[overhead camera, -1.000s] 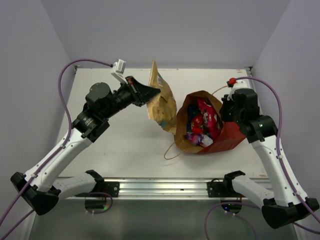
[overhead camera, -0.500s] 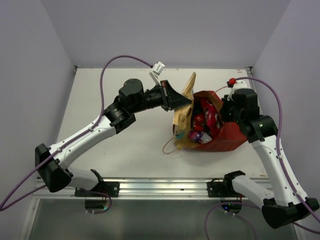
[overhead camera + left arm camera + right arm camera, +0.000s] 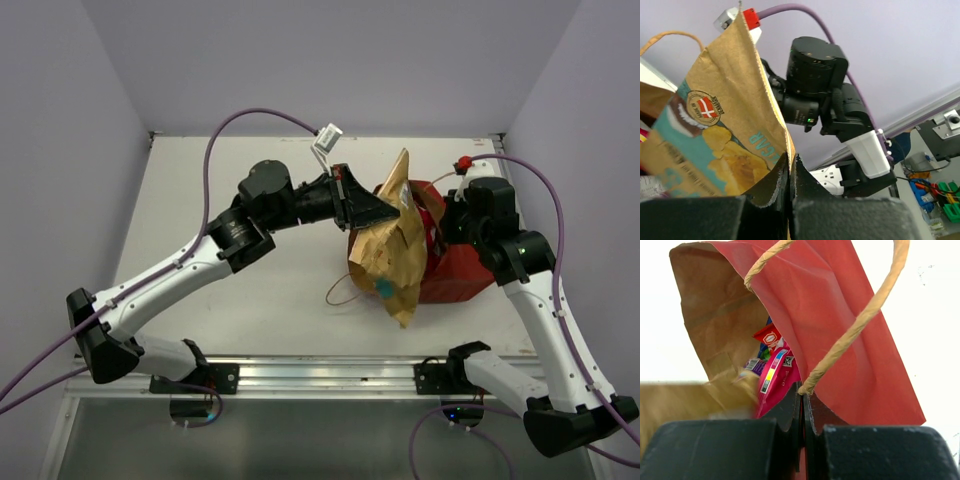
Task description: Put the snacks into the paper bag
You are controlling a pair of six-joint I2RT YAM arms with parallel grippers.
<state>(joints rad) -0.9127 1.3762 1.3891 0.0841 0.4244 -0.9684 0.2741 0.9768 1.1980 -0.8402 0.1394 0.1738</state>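
Top external: left tool [image 3: 392, 212] clamped on a large tan kraft pouch [image 3: 393, 262] hanging below it, across the red-brown paper bag [image 3: 458, 275] mouth; right tool [image 3: 802, 402] pinches the bag's rim, pink flat packet [image 3: 776, 380] inside.

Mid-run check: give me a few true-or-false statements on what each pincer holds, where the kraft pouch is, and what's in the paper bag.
1. The left pincer is shut on the tan kraft pouch. True.
2. The right pincer is open, clear of the paper bag. False: it is shut on the bag's rim, beside a string handle.
3. The pouch is fully inside the bag. False: the left pincer holds it at the bag's mouth, with most of it showing outside.
4. Packets are already inside the bag. True: a pink packet shows inside.
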